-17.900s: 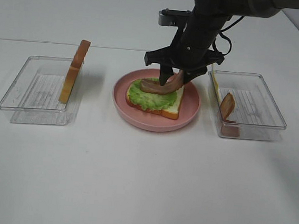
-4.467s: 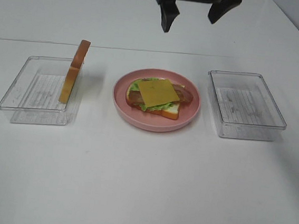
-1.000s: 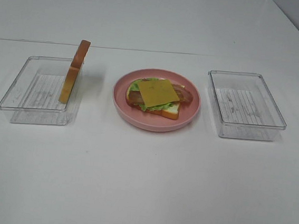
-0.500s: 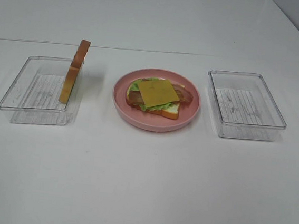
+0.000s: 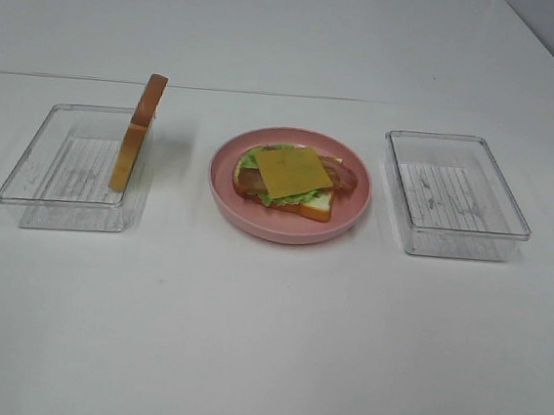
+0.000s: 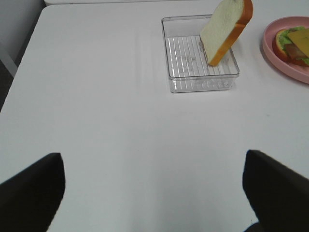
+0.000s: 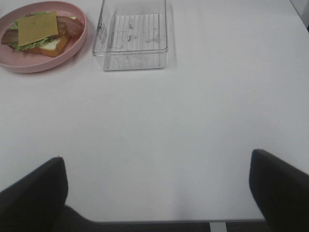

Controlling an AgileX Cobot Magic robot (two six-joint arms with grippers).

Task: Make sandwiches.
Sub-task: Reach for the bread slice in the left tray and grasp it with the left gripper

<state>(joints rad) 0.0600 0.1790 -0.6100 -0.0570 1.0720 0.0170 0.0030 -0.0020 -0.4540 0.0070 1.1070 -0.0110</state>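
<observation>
Our arms have cleared off the counter [image 5: 264, 344]. Both jaws hang spread and hold nothing. The right tray [image 5: 455, 193] is now emptied; the left tray [image 5: 70, 168] holds the last bread slice [image 5: 136, 143], leaning upright. On the pink plate [image 5: 285, 230] the open sandwich [image 5: 288, 179] now wears cheese [image 5: 292, 171]; we judge only the top slice remains.
</observation>
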